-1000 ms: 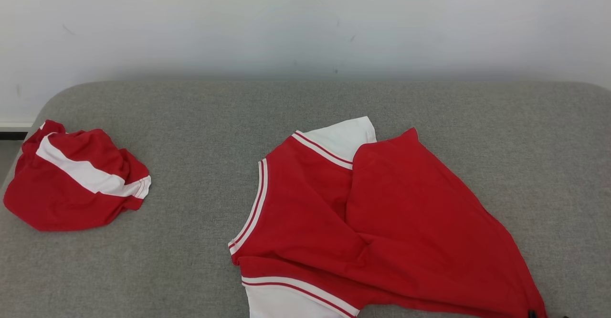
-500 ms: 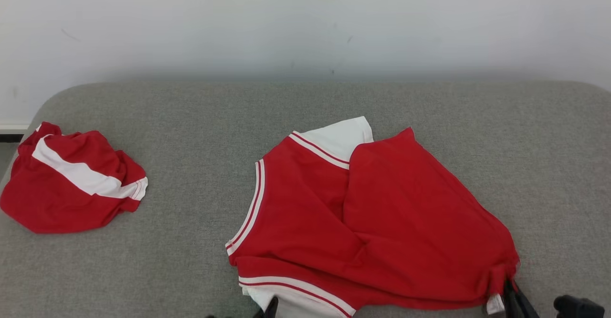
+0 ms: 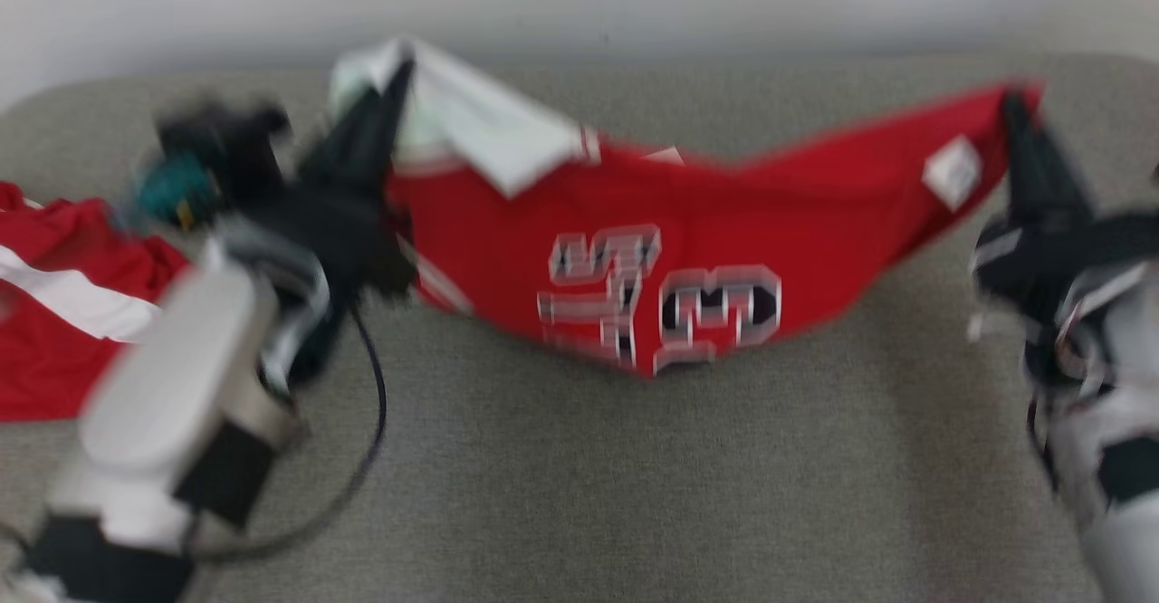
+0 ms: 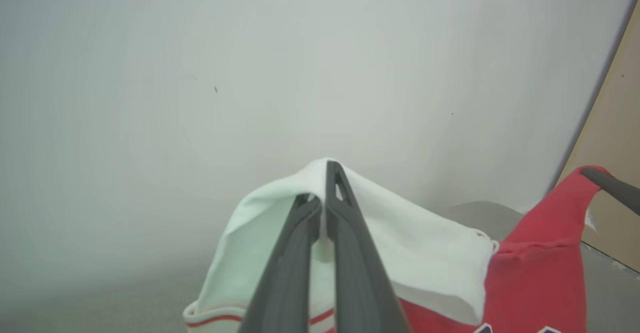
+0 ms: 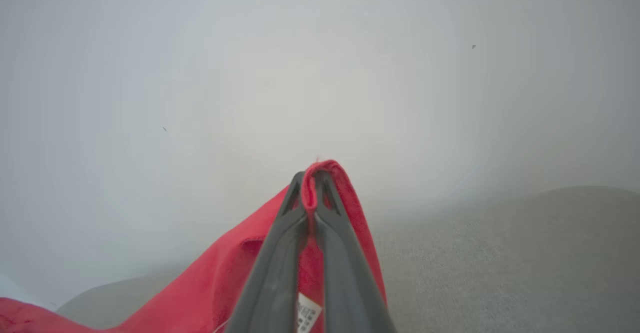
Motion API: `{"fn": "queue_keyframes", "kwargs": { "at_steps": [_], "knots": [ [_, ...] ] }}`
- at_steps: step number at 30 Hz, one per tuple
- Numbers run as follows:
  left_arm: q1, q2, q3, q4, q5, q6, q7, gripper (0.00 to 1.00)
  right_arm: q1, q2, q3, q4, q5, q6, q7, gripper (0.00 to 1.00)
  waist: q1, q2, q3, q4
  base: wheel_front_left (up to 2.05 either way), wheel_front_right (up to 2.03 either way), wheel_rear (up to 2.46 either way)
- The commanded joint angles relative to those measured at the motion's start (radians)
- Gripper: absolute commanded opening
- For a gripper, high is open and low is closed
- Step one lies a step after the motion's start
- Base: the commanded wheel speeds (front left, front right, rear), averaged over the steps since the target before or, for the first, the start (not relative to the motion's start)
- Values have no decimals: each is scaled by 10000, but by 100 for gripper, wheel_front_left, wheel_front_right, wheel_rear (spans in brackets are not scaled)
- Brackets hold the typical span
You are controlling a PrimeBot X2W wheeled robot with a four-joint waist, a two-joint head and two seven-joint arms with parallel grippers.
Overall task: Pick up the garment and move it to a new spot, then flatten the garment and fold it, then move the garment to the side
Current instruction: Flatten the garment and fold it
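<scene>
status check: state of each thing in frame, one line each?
jersey, held up between both grippers, sagging in the middle, printed number showing.
left gripper, shut on jersey at its white sleeve.
right gripper, shut on jersey at a red corner near the label.
second red garment, crumpled in a heap, lying at the left.
grey cushion, flat, bearing the heap.

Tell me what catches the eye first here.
A red jersey hangs stretched in mid-air across the middle, its big number facing the head camera. The left gripper pinches its white sleeve, the right gripper a red corner. A second red-and-white garment lies at the left edge of the grey cushion.
</scene>
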State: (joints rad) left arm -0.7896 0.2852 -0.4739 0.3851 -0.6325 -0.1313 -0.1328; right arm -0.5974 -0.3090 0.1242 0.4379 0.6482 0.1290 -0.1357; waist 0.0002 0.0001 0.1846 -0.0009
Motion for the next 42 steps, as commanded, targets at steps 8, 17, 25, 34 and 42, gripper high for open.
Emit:
{"fn": "queue_keyframes", "kwargs": {
  "at_steps": [8, 17, 25, 34, 42],
  "knots": [
    [-7024, 895, -160, 1094, -328, 26, 1477, 0, -6568, 217, -874, 1131, -39, 29, 1273, 0, -2, -1, 4119, -831, 0, 0, 0],
    [-11445, 696, -317, 3270, 76, 24, 1474, 0, -11400, 695, -1416, 3268, -880, 29, 1278, 0, -2, -1, 5246, -1282, 0, 0, 0],
    [-13712, 341, -789, 5115, 360, 24, 991, 0, -13787, 890, -2017, 5173, -2075, 29, 640, 0, -2, -1, 5717, -1460, 0, 0, 0],
    [-14298, 55, -1406, 6112, -24, 24, 523, 0, -14685, 1091, -2356, 6533, -2740, 29, 77, 0, -2, -1, 6195, -1310, 0, 0, 0],
    [-13417, 304, -1697, 6059, -1043, 24, -102, 0, -14096, 1374, -2278, 6854, -2439, 29, -169, 0, -2, -1, 6315, -1160, 0, 0, 0]
  ]
}}
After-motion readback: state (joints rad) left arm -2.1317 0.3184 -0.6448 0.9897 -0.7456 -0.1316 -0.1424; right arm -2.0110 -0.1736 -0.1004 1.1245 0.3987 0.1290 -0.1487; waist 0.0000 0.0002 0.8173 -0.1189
